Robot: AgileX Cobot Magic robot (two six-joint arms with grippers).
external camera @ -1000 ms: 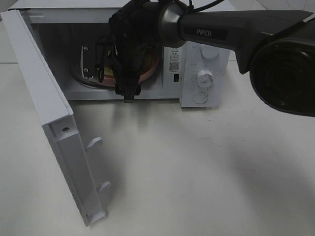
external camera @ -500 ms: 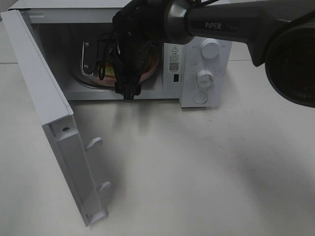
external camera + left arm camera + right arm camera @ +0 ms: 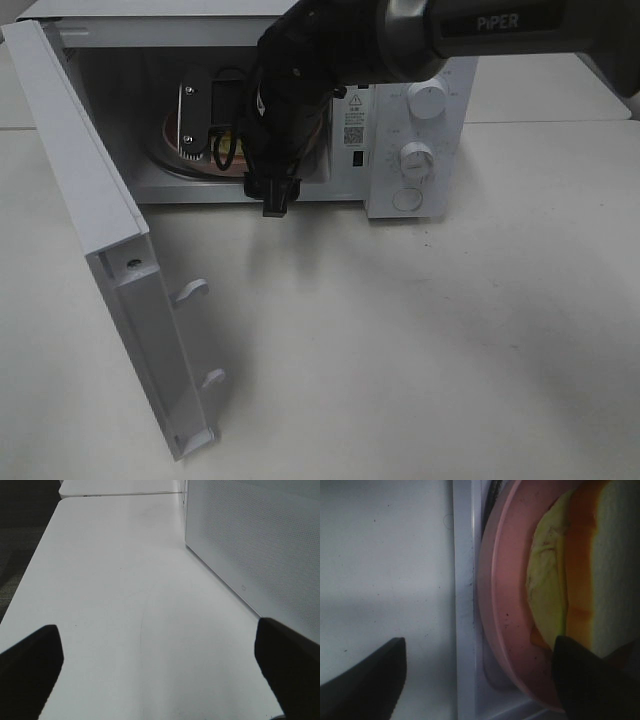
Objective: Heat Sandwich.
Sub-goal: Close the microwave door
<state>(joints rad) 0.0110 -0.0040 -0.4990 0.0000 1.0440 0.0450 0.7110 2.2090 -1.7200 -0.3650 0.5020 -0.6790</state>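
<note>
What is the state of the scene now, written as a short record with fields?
microwave: on table
door: open
sandwich: on pink plate, inside microwave
right claw: open, at microwave's opening, near plate
left claw: open, empty, over table beside microwave

"PiPER" stands in pale letters on the dark link of the right arm (image 3: 515,20). On the microwave (image 3: 445,180) front, a sticker (image 3: 355,125) carries a warning triangle and a QR code. Its small print and the marks around the knobs (image 3: 417,158) are too small to read.
</note>
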